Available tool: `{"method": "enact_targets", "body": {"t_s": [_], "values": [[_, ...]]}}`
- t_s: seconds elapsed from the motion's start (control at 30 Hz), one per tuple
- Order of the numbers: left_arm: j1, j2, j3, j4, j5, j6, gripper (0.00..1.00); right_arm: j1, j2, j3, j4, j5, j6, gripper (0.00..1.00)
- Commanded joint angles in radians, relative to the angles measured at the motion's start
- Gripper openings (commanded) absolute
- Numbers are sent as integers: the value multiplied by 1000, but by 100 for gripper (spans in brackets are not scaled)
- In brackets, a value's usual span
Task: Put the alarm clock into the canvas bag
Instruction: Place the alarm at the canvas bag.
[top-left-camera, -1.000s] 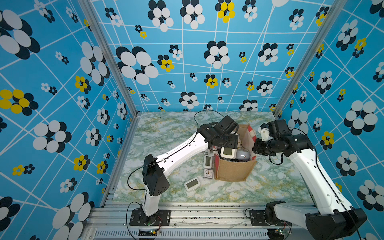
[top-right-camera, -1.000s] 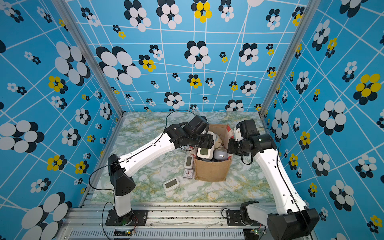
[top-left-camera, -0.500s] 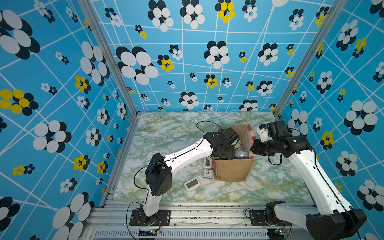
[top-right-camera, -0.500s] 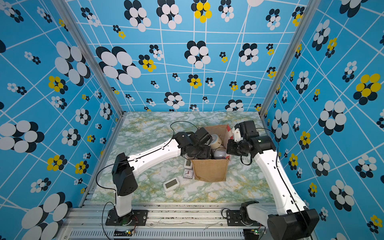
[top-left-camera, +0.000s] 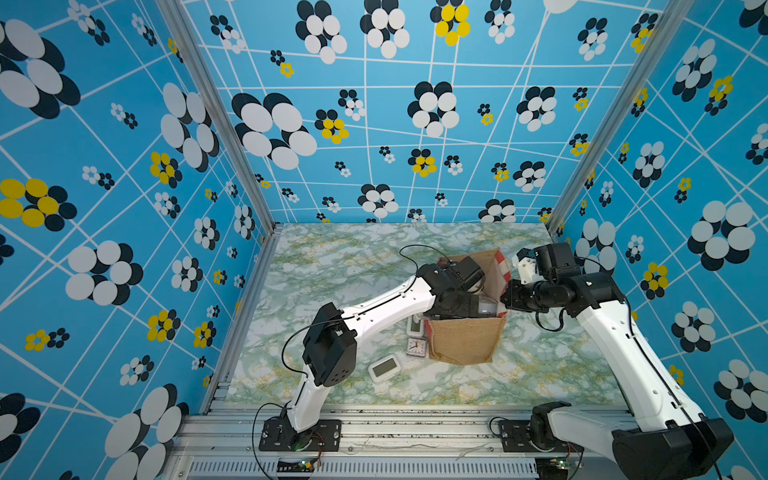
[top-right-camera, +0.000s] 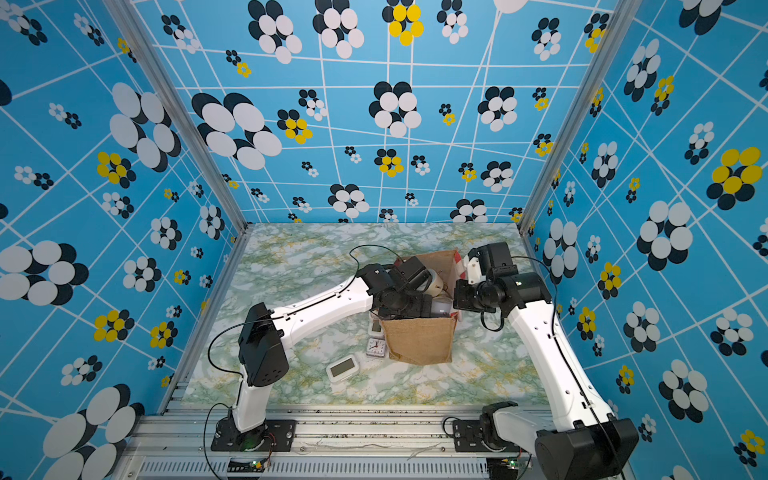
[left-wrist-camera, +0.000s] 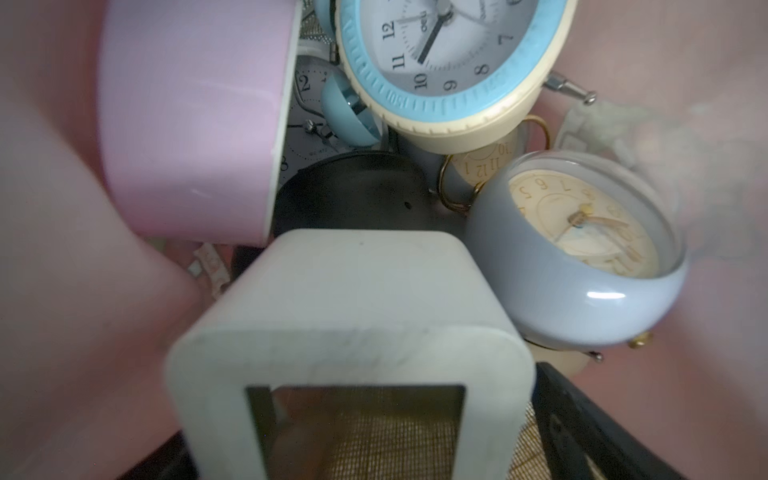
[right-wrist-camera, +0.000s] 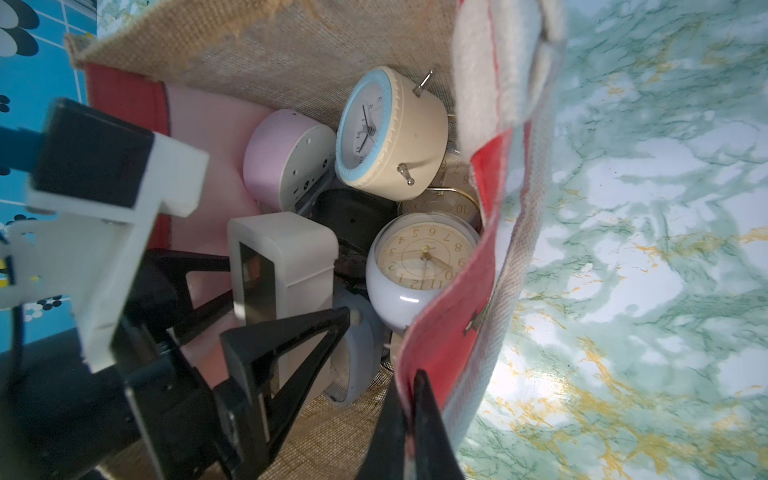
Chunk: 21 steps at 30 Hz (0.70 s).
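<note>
- Clock first: white boxy alarm clock (right-wrist-camera: 282, 266) is inside canvas bag (right-wrist-camera: 291, 50). It sits atop a pile of other clocks, screen side toward bag's near wall.
- left gripper (right-wrist-camera: 286, 286) reaches down through bag mouth. Jaws are spread wide either side of the alarm clock, wider than its body. Reads as let go: clock rests on the pile, not pinched.
- Pile around it: pink clock (right-wrist-camera: 286, 158), cream clock w/ blue bezel (right-wrist-camera: 390, 129), grey-blue round clock (right-wrist-camera: 419, 266). Bag is well filled, so prob. the arm goes deep to set it down rather than drop it onto glass faces.
- right gripper (right-wrist-camera: 409, 399) is clamped on bag's red side panel at the rim. Judged purpose: holds mouth open and steadies the soft bag while the left arm works inside.
- Top views: bag stands upright on table (top-left-camera: 332, 257), but the left arm covers most of the opening, so contents barely show.
- Only top views show clocks outside, just beside the bag: white digital clock (top-left-camera: 384, 368), small square analogue clock (top-left-camera: 417, 347), and a third (top-left-camera: 414, 326) partly hidden at the bag corner.
- Rt wrist view alone shows both grips at once. Left wrist view gives the closest look at the pile, own fingers mostly out of frame.
</note>
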Motion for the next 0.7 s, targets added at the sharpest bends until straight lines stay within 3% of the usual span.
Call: {"method": "enact_targets", "body": {"t_s": [0.0,0.37,0.53,0.67], "values": [[1,-63,73,-76,9,17,99,3,-13,-15,-45,-3,-11,8],[31,-171,143,-162,-20,62,98,4,-12,1,-58,37,2,18],[68,-268,53,-209,-90,72,92,4,-8,10,-61,49,15,19],[123,-338,-77,-187,-68,67,83,4,1,13,-62,52,24,20]]}}
